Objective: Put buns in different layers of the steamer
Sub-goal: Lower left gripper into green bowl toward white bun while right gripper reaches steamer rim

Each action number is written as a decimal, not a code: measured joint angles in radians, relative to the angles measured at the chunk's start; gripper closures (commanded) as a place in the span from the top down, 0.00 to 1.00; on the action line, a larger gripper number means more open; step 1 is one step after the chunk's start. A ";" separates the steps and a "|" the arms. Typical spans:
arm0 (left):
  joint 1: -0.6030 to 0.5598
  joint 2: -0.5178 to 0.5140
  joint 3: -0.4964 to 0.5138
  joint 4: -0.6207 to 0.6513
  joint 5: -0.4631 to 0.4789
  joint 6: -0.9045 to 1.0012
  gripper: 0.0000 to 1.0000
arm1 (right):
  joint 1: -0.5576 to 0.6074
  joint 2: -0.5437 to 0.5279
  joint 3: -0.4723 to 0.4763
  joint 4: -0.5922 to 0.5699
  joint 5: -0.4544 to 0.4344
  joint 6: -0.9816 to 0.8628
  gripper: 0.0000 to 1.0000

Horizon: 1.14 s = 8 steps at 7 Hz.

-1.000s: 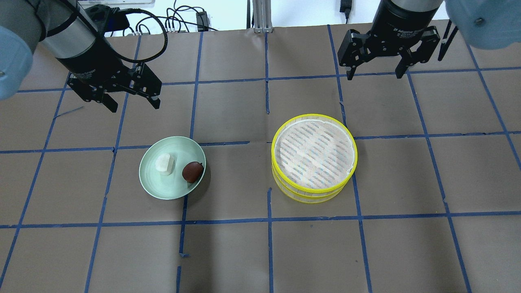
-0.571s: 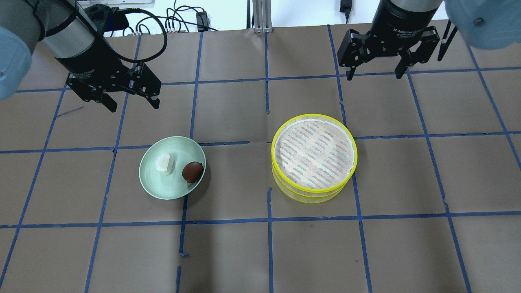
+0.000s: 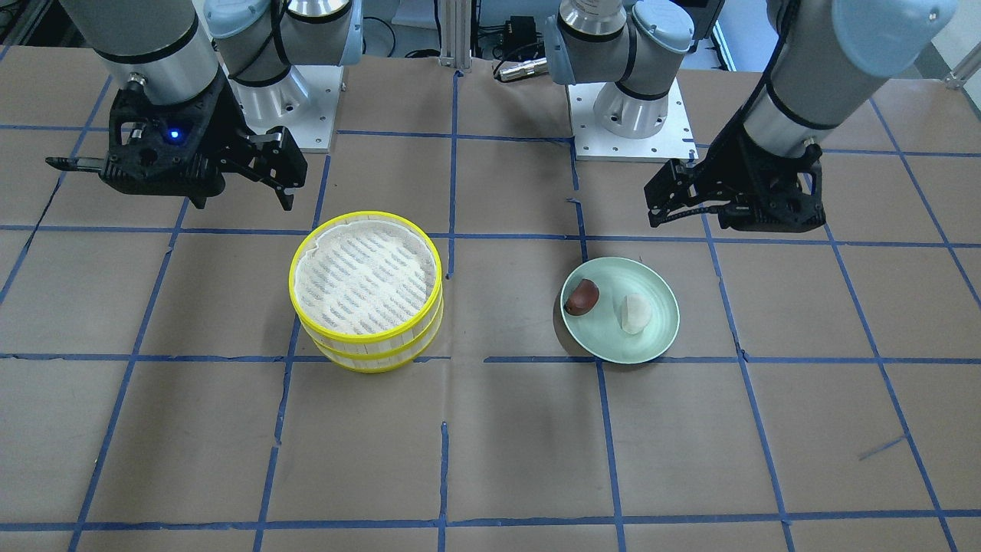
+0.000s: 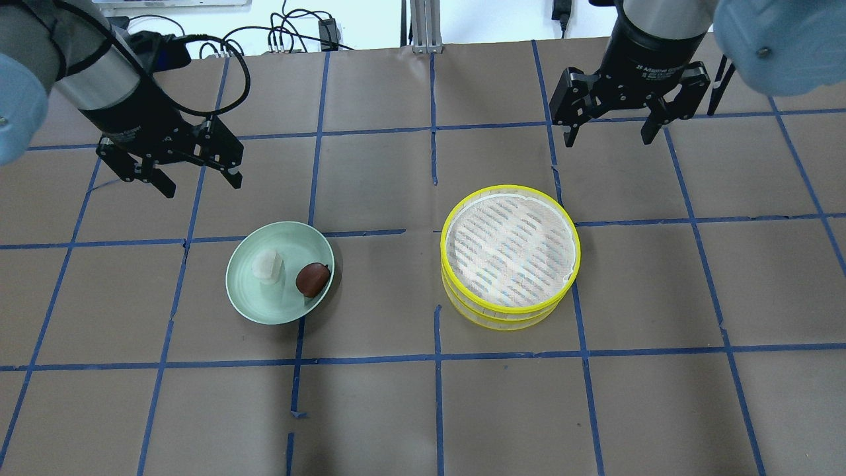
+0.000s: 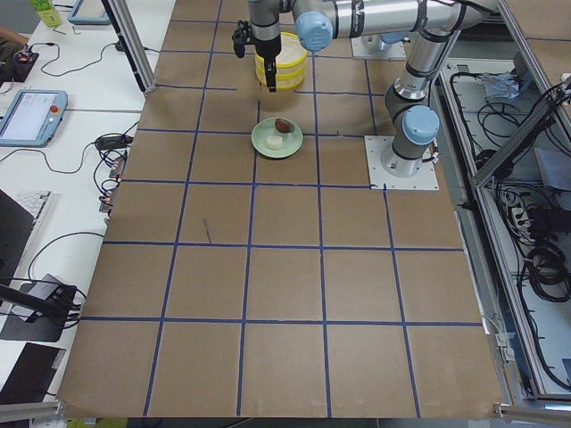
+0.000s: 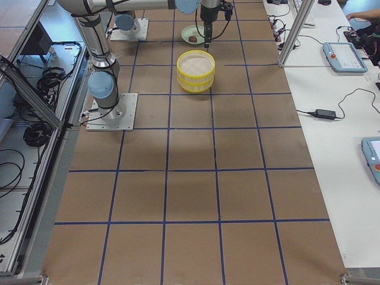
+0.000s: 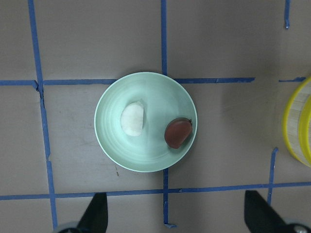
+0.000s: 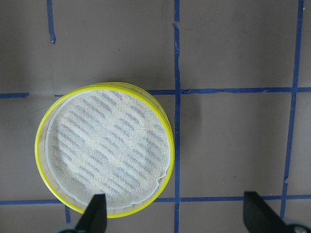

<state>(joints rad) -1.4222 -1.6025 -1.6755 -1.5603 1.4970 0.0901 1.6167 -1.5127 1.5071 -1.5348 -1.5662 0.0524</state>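
A white blocky bun (image 4: pixel 267 267) and a dark reddish-brown bun (image 4: pixel 312 278) lie side by side on a pale green plate (image 4: pixel 264 305). The two yellow-rimmed steamer layers (image 4: pixel 510 248) stand stacked to the plate's right, and the top liner is bare. My left gripper (image 4: pixel 199 187) is open and empty, hovering behind the plate. Its wrist view shows both buns (image 7: pixel 132 119) (image 7: pixel 178 132) between the spread fingers (image 7: pixel 95 216). My right gripper (image 4: pixel 607 139) is open and empty behind the steamer, which shows in its wrist view (image 8: pixel 104 148).
The table is brown paper with a blue tape grid. The two arm bases (image 3: pixel 628 107) stand at the robot's side of the table. Cables lie beyond the far table edge (image 4: pixel 291 30). The plate and the steamer stand about one grid square apart.
My left gripper has moved left and a little nearer to the plate, still open. My right gripper has shifted slightly toward the steamer. Buns, plate and steamer have not moved.
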 measured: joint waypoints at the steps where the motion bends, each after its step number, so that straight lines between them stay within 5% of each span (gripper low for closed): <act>1: 0.007 -0.026 -0.066 0.058 0.001 -0.003 1.00 | 0.001 0.004 0.016 -0.008 0.000 0.000 0.92; 3: 0.010 -0.090 -0.174 0.163 0.006 -0.003 0.98 | 0.000 0.020 0.115 -0.108 0.001 -0.009 0.92; 5: 0.011 -0.157 -0.242 0.316 0.061 0.003 0.98 | -0.001 0.027 0.304 -0.340 0.001 -0.016 0.92; 7: 0.011 -0.228 -0.258 0.418 0.073 -0.001 0.96 | -0.003 0.044 0.456 -0.533 -0.001 -0.017 0.83; 8: 0.011 -0.245 -0.260 0.439 0.071 -0.005 0.95 | -0.004 0.050 0.493 -0.573 -0.001 -0.017 0.70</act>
<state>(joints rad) -1.4113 -1.8476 -1.9350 -1.1209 1.5682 0.0852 1.6124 -1.4625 2.0000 -2.1077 -1.5668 0.0349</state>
